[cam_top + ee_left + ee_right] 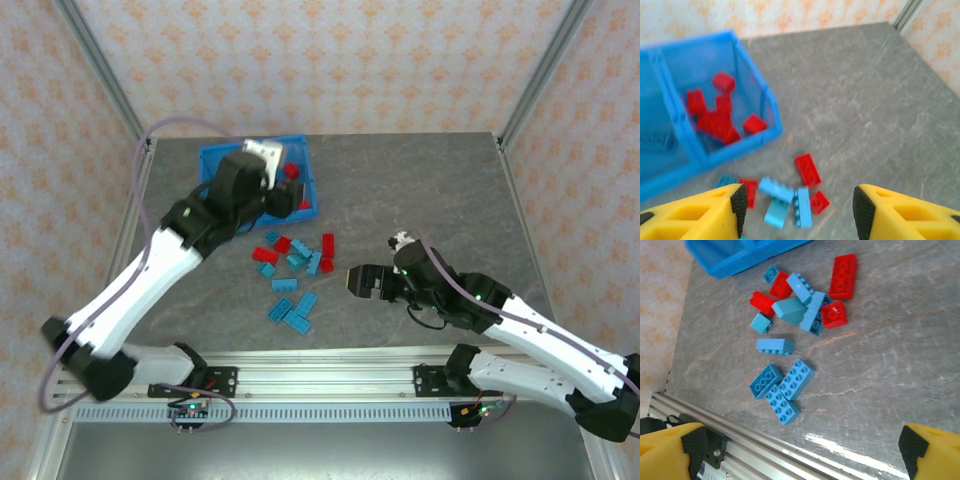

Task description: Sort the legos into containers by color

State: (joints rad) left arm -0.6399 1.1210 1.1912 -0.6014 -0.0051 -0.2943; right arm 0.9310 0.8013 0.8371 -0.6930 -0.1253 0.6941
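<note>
Small studded plastic bricks (295, 270), red and light blue, are pictured scattered on the grey stone-patterned counter (430, 190) just off the near side of a translucent blue two-compartment plastic bin (212, 158). A heap of red bricks (715, 115) is seen already lying in the bin's right-hand compartment, while the contents of the other compartment are too blurred to be told. The left arm's yellow, black-padded tool (800, 210) is held raised near that right-hand compartment, its fingers spread and nothing between them. The right arm's tool (800, 445) is held wide apart and empty, on the side of the loose bricks away from the bin. The bricks are judged to be light, stiff and hard to damage, with smooth, somewhat slippery walls, so a hold across the two long flat sides is suggested rather than over the studs. A long red brick (843, 275), lying nearly clear of its neighbours, is thought easier to take than the three blue bricks (780, 390) farthest from the bin, which are touching one another.
</note>
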